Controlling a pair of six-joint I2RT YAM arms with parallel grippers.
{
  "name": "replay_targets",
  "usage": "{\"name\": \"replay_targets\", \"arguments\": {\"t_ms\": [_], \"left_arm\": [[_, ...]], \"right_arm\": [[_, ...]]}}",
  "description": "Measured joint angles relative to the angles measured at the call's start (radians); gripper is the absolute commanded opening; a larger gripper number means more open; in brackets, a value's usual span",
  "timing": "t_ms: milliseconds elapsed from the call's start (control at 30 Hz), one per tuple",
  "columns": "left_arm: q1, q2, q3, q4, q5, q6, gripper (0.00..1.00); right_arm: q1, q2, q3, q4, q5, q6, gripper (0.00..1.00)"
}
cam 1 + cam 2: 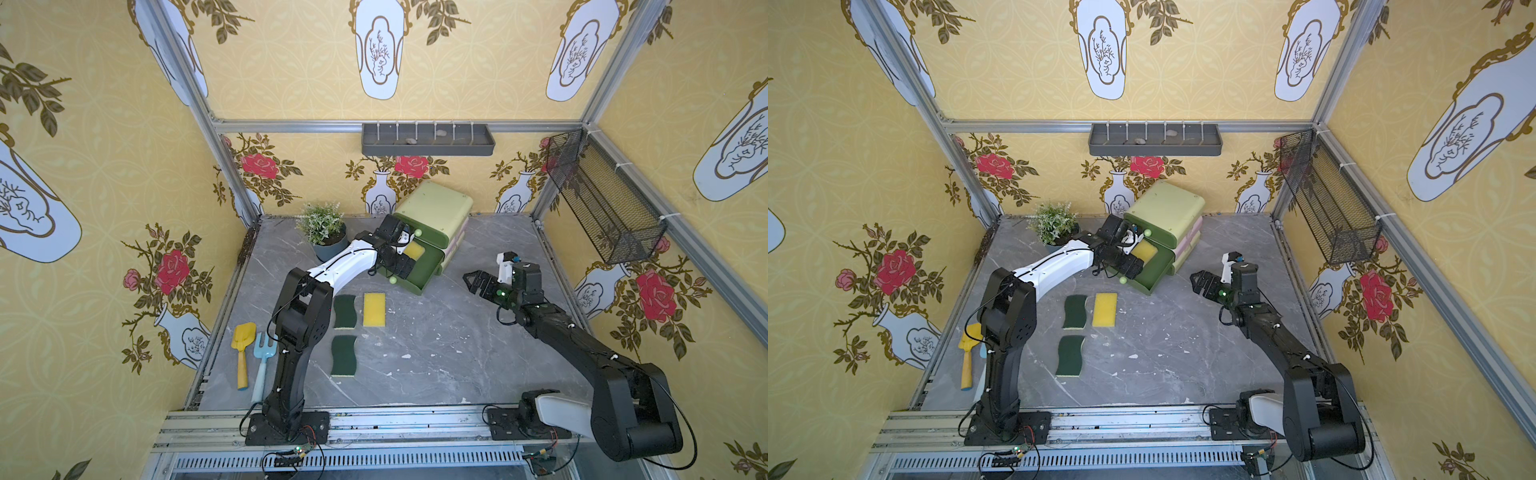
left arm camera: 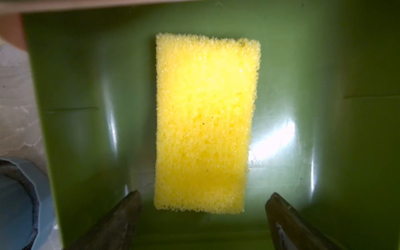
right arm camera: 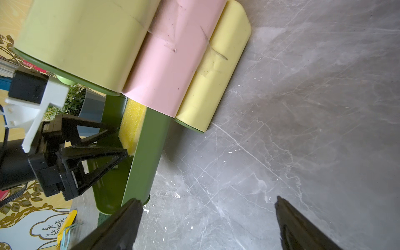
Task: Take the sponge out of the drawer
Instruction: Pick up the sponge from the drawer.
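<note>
A yellow sponge [image 1: 414, 249] [image 1: 1145, 249] [image 2: 205, 121] [image 3: 131, 127] lies flat on the floor of the pulled-out dark green drawer [image 1: 419, 275] [image 1: 1152, 279] [image 2: 86, 86] [image 3: 149, 151]. The drawer belongs to a small stacked cabinet [image 1: 436, 205] [image 3: 173, 65] at the back of the table. My left gripper [image 1: 405, 255] [image 2: 204, 193] [image 3: 121, 141] reaches into the drawer and is open. Its fingers stand either side of the sponge's near end, with a gap to each. My right gripper [image 1: 468, 282] [image 1: 1194, 282] [image 3: 207, 199] hangs open over bare table to the right of the drawer.
On the table in front of the drawer lie two dark green sponges [image 1: 345, 311] [image 1: 344, 356] and a yellow one [image 1: 374, 309]. A potted plant [image 1: 324, 232] stands left of the cabinet. A yellow shovel [image 1: 242, 353] and blue fork [image 1: 262, 365] lie at front left.
</note>
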Motion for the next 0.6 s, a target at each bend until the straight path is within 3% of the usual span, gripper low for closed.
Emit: {"name": "replay_targets", "arguments": {"t_ms": [367,600], "left_arm": [[0.005,0.041,0.040,-0.011,0.000,0.000,0.89],[0.006,0.058,0.061,-0.025,-0.002,0.001,0.73]], "right_arm": [[0.000,0.000,0.000,0.000,-0.003,0.000,0.98],[0.000,0.002,0.000,0.000,-0.004,0.000,0.99]]}}
